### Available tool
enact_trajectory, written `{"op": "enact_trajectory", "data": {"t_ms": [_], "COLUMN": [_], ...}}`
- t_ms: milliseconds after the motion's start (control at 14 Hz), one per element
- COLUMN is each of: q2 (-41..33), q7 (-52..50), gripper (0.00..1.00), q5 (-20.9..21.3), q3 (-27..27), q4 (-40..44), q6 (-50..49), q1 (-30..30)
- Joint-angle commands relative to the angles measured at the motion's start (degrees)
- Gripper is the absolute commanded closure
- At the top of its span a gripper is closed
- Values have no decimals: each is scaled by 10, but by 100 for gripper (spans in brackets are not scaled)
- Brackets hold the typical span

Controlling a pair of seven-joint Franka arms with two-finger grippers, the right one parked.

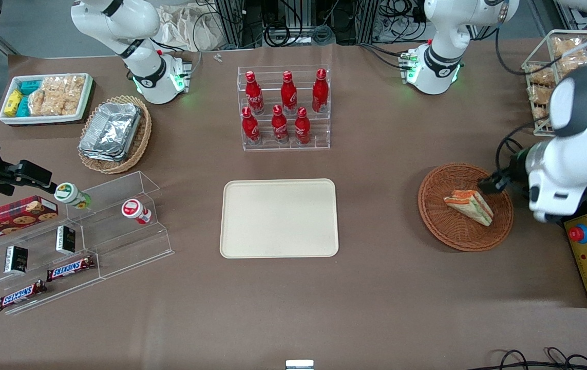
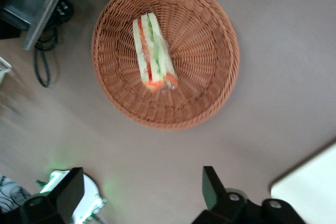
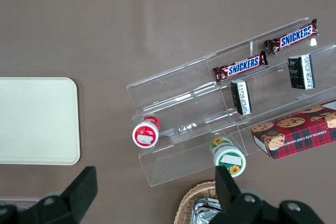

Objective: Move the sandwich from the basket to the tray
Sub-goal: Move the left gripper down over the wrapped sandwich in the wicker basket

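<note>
Lying in the reddish-brown basket point(image 1: 465, 206) toward the working arm's end of the table point(image 1: 375, 288), the sandwich point(image 1: 469, 205) rests on its side, filling layers showing as orange, red and green stripes. The left gripper point(image 2: 142, 192) hangs above the table beside the basket, not yet over it, with its jaws set wide apart and holding nothing. In the wrist view the sandwich point(image 2: 154, 52) shows as a long narrow wedge, and its long axis runs roughly crosswise to the line joining the two jaws. That is the favourable lie, I judge: the jaws could close across the wedge's short width, bread face to bread face, with little or no wrist turn.

What the move turns on is the offset. The gripper must first travel sideways over the basket rim until the sandwich sits between the jaws, then descend. The cream tray point(image 1: 279, 218) lies well apart from the basket, at the table's middle, bare.
</note>
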Motion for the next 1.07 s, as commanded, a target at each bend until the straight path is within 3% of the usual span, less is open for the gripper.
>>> {"op": "enact_trajectory", "data": {"t_ms": [0,214,429,929,1000], "q2": [-25,-15,-9,42,48], "q7": [-39,-130,-149,-150,-150], "gripper": [0,0,0,0,4], "q5": [2,2,8,20,20], "q3": [-1,-1,-1,11,12], "q4": [-123,-217,-275,-289,-288], "q6": [108,222,296,387,391], "q1": [23,22,23,24,24]}}
